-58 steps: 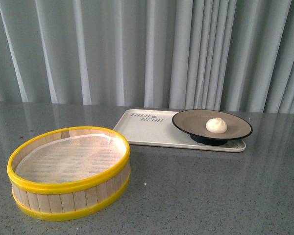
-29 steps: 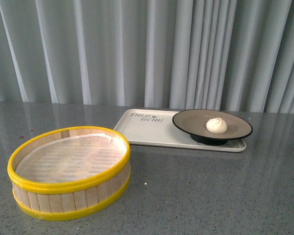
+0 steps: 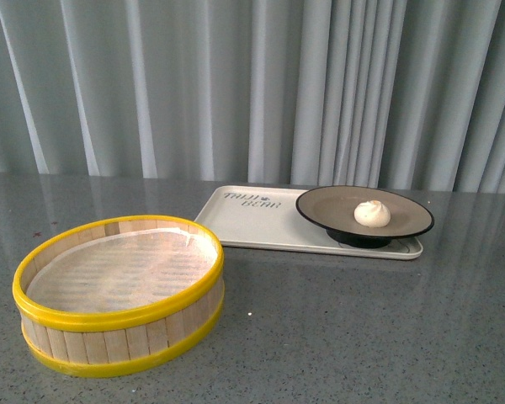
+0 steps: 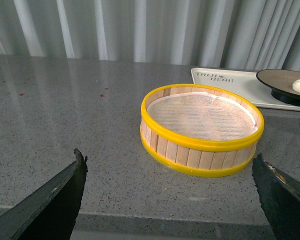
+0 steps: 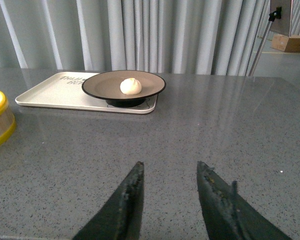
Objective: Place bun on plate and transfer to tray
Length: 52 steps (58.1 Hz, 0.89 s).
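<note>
Surface (image 3: 362, 337): grey speckled stone, glossy, with a pleated grey curtain (image 3: 236, 84) hanging behind its far edge.

Open room: bare stone in front of the tray and to its right, where the right gripper (image 5: 169, 172) hangs with fingers parted and grasping nothing.

Left gripper (image 4: 170, 172): fingers spread wide, released, near the steamer basket (image 3: 118, 295).

Count:
- One tray (image 3: 244, 223), cream-white, lettered, flat toward the far side.
- One plate (image 3: 337, 210), brown with a black rim, standing on the tray's right end.
- One bun (image 3: 372, 214), resting on the plate.
- One steamer basket, yellow-rimmed, cloth-lined, near left, apart from the tray.
</note>
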Motion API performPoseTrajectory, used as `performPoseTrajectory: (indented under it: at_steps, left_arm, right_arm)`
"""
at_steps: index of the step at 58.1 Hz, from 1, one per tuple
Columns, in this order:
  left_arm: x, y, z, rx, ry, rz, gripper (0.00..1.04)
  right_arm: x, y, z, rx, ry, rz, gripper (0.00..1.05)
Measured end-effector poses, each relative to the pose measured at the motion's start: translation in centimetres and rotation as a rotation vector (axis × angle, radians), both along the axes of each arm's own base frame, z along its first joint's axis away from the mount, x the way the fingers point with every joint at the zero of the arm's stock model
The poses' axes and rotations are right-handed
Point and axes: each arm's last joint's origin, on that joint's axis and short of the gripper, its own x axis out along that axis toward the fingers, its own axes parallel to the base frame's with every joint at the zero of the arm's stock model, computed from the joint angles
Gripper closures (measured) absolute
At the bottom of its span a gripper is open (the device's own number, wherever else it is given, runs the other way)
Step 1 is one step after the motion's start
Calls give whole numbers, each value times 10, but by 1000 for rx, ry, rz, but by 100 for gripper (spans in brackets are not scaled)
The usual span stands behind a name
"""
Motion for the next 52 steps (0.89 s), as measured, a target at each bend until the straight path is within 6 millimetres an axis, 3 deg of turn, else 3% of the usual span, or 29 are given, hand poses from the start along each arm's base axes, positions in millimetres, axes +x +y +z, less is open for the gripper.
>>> performPoseTrajectory:
  at_steps: [19, 52]
  left_arm:
    - [0, 0, 0, 0, 0, 0, 7]
    - [0, 0, 0, 0, 0, 0, 7]
  right_arm:
    - [0, 0, 0, 0, 0, 0, 7]
    - [0, 0, 0, 0, 0, 0, 8]
